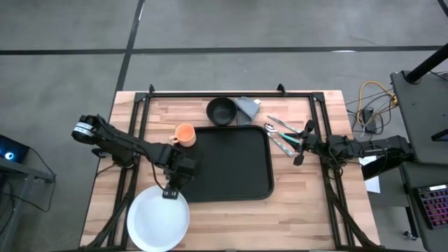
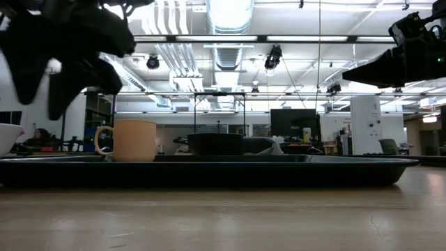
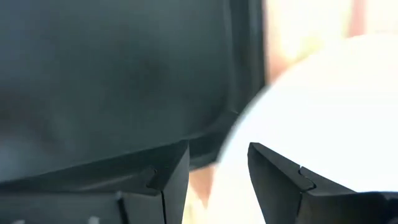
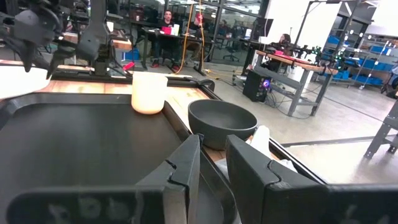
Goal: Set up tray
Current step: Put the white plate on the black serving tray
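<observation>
At the near left corner of the tray (image 1: pixel 231 164), the left gripper (image 1: pixel 170 190) is hovering with fingers spread over the white plate (image 1: pixel 157 220).

Farther right, the right gripper (image 1: pixel 302 143) is waiting beside the tray, fingers slightly apart, near the spoons (image 1: pixel 280 136).

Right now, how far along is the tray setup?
Early. The tray sits mid-table but holds only the orange cup. The white plate, black bowl, grey cloth and cutlery all lie outside its rim. In hand: the left hand hovers open over the plate's edge by the tray corner, holding nothing. The right hand waits open by the cutlery. Left: every item but the cup.
</observation>
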